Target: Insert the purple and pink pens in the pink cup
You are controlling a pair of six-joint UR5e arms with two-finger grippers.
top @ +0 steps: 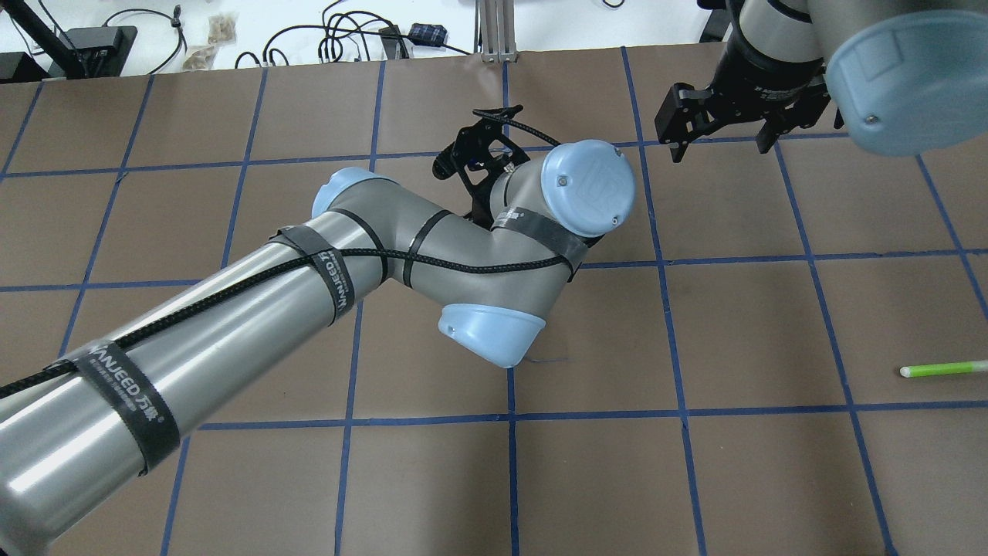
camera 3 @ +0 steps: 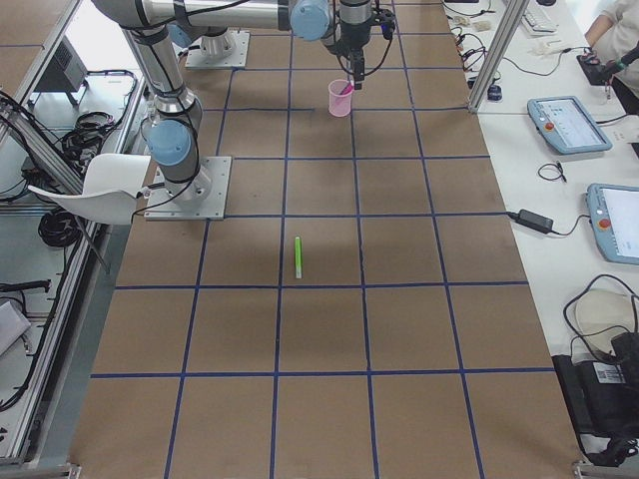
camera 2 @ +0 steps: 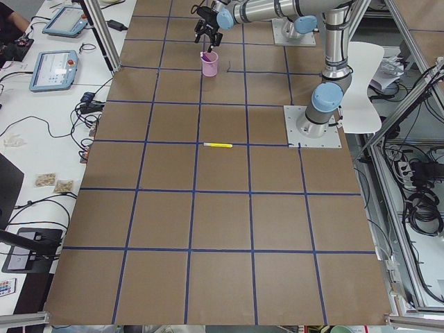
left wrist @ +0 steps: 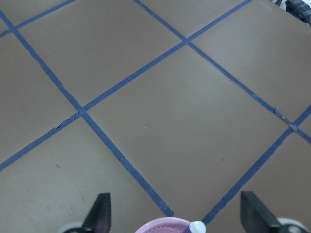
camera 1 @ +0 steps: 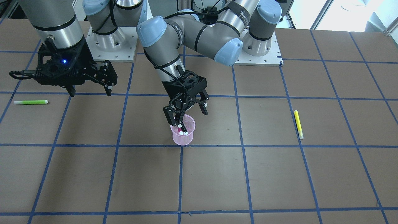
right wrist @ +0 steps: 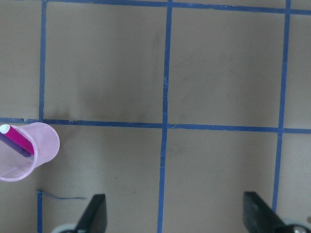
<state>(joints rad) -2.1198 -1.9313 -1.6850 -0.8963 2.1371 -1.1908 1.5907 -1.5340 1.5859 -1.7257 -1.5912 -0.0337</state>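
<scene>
The pink mesh cup [camera 1: 183, 137] stands upright near the table's middle. A pink pen [right wrist: 20, 140] and a purple pen [right wrist: 13, 147] lean inside it, and their white caps [camera 1: 182, 133] show at its rim. My left gripper [camera 1: 186, 112] hangs open just above the cup and holds nothing. In the left wrist view its fingertips [left wrist: 100, 217] stand wide apart, with the cup rim [left wrist: 163, 225] low between them. My right gripper [camera 1: 90, 91] is open and empty, away from the cup toward the robot's right. The cup [right wrist: 29, 155] shows at the left of the right wrist view.
A green pen [camera 1: 30, 102] lies near my right gripper, and it also shows in the overhead view [top: 942, 370]. A yellow pen [camera 1: 298, 123] lies on the robot's left side of the table. My left arm [top: 432, 255] hides the cup in the overhead view.
</scene>
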